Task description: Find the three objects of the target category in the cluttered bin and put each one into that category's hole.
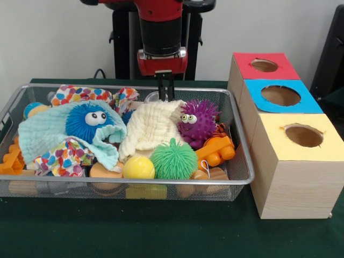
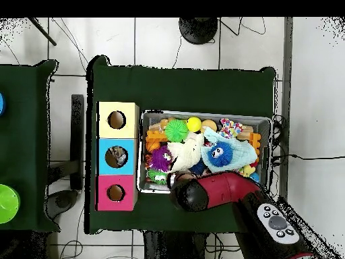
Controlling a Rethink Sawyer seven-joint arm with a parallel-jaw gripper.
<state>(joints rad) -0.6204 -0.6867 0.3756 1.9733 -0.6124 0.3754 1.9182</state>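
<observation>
Pincer (image 1: 165, 88) hanging narrow and empty over the far rim of the wire bin (image 1: 244, 153), purple spiky ball (image 1: 198, 121) lying beside the cream cloth (image 1: 150, 128), three-holed sorting box (image 1: 290, 134) standing just beside the bin on the green worktop (image 1: 161, 231).

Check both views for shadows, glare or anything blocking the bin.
Front view: even light, no glare, soft shadow under the mesh bin; the tool hangs over its far rim, blocking little. Overhead view: the red arm covers the bin's lower edge; hole interiors read dark.
</observation>
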